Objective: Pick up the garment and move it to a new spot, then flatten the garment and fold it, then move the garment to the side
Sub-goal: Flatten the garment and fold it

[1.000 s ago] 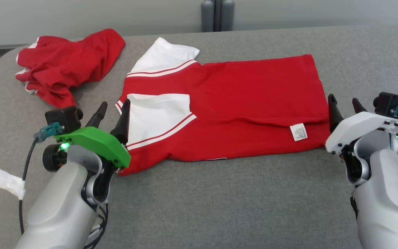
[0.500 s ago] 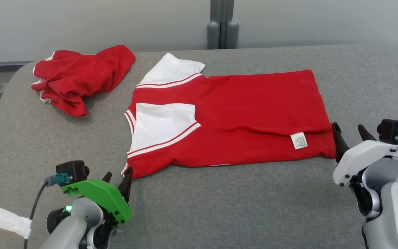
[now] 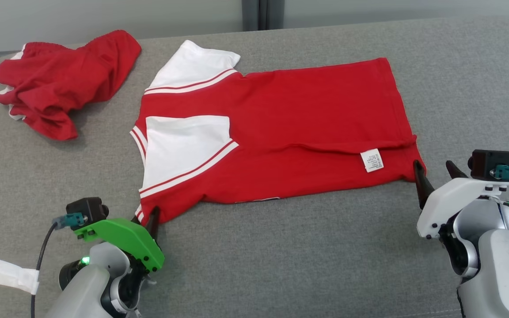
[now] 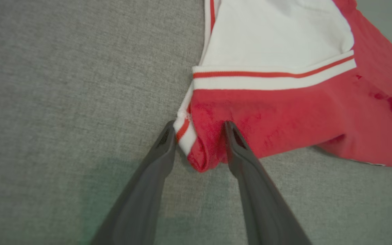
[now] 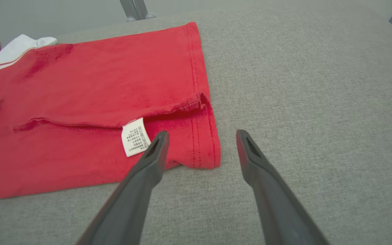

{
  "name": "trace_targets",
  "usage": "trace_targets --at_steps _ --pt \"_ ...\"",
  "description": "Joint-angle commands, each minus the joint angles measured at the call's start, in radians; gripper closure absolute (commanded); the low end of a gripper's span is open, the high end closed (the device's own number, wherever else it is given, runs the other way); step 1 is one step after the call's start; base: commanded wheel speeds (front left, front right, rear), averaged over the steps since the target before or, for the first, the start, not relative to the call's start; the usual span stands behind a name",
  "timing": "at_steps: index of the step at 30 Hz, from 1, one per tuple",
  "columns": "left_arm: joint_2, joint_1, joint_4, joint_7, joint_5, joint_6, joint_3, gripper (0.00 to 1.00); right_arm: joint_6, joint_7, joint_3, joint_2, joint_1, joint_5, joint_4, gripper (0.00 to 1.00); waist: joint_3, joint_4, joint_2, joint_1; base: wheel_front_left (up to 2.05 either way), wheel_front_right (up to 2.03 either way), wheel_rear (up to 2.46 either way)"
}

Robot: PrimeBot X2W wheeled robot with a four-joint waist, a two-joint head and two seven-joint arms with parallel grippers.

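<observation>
Red garment (image 3: 281, 110) lies flat, left gripper (image 4: 199, 125) part-open astride its shoulder corner, right gripper (image 5: 201, 133) wide at the hem, likely for folding.

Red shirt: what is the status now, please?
Left hand open, astride near corner of shirt. Right hand open at hem corner. Shirt flat, partly folded. Other red garment lies apart, no obstruction.

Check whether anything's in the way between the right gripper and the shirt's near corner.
Nothing visible is. The open right gripper sits right at the shirt hem corner on the bare grey table. The other red garment lies far off.
</observation>
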Motion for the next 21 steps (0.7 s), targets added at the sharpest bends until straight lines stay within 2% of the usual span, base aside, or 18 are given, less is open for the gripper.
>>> trace_targets --at_steps 1,9,16,17,18,19,20,21 --pt "-0.009 -0.009 0.01 -0.006 -0.004 -0.011 -0.004 1.0 0.0 0.005 0.0 -0.003 -0.014 -0.01 0.015 0.0 0.017 -0.01 0.0 0.0 0.0 0.0 0.0" --pt "-0.003 -0.035 -0.023 -0.069 0.014 -0.028 0.012 1.0 0.0 0.007 -0.03 -0.003 -0.061 0.007 0.137 0.0 0.032 0.021 0.0 0.0 0.0 0.0 0.0" --pt "0.0 -0.043 -0.078 -0.084 0.028 -0.027 0.005 1.0 0.0 0.036 -0.065 -0.003 -0.15 0.007 0.318 0.0 0.041 0.057 0.0 0.0 0.0 0.0 0.0" --pt "-0.001 -0.043 -0.083 -0.086 0.029 -0.027 0.005 1.0 0.0 0.044 -0.067 -0.004 -0.157 0.003 0.339 0.18 0.039 0.06 0.0 0.0 0.0 0.0 0.0" --pt "-0.002 -0.044 -0.087 -0.089 0.029 -0.026 0.004 1.0 0.0 0.05 -0.069 -0.003 -0.162 0.003 0.358 0.56 0.038 0.063 0.0 0.0 0.0 0.0 0.0" --pt "-0.003 -0.045 -0.092 -0.092 0.032 -0.026 0.003 1.0 0.0 0.053 -0.072 -0.003 -0.168 0.003 0.375 0.7 0.034 0.066 0.0 0.0 0.0 0.0 0.0" --pt "-0.001 -0.047 -0.098 -0.097 0.035 -0.026 0.004 1.0 0.0 0.053 -0.071 -0.003 -0.175 0.008 0.383 0.95 0.031 0.067 0.0 0.0 0.0 0.0 0.0" --pt "0.0 -0.049 -0.104 -0.099 0.037 -0.026 0.004 1.0 0.0 0.049 -0.073 -0.003 -0.183 0.02 0.386 1.0 0.027 0.068 0.0 0.0 0.0 0.0 0.0"
